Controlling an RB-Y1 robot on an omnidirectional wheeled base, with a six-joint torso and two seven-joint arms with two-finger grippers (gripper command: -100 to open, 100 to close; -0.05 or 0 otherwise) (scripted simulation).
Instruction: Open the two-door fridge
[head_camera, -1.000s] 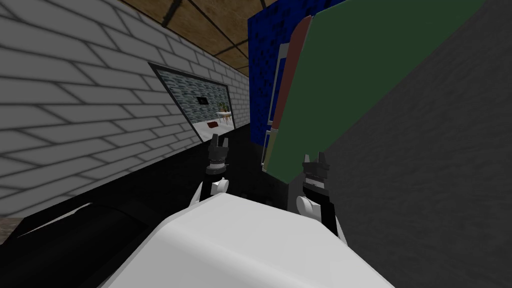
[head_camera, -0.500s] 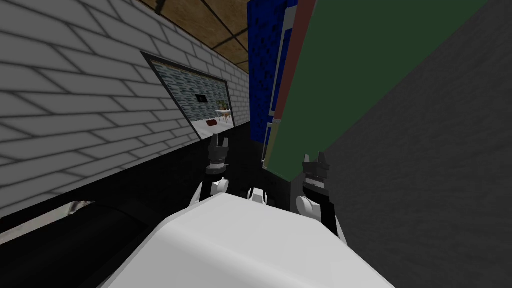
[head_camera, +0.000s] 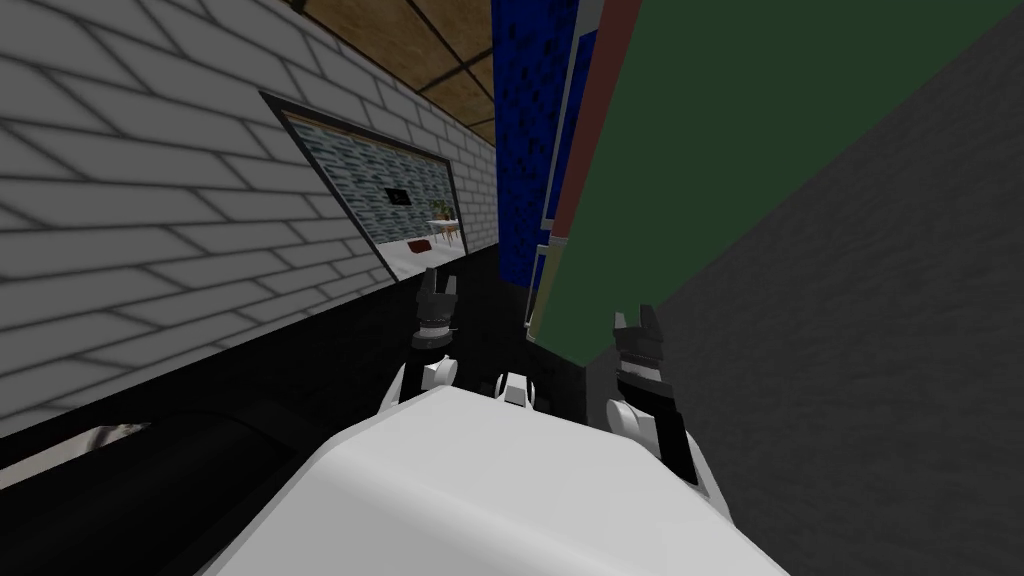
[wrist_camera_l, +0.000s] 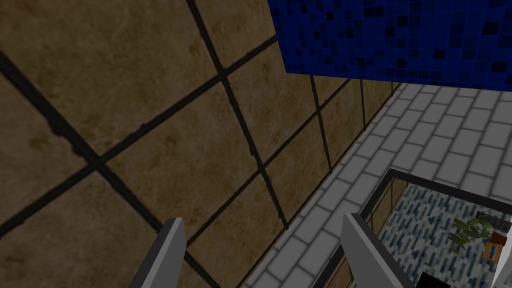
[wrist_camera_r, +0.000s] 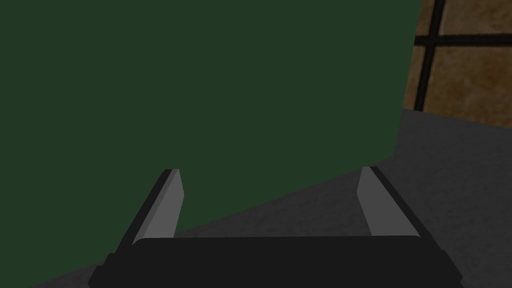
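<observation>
I judge the task barely begun: the fridge stands close on my right, doors seemingly shut, its green side before my right hand, which is spread and empty like my left hand.

Left claw spread wide before brown tiles and blue mosaic.

One green fridge stands at one o'clock. There are two hands: the left hand at eleven, the right hand at one. One doorway at ten o'clock frames one table and one plant.
</observation>
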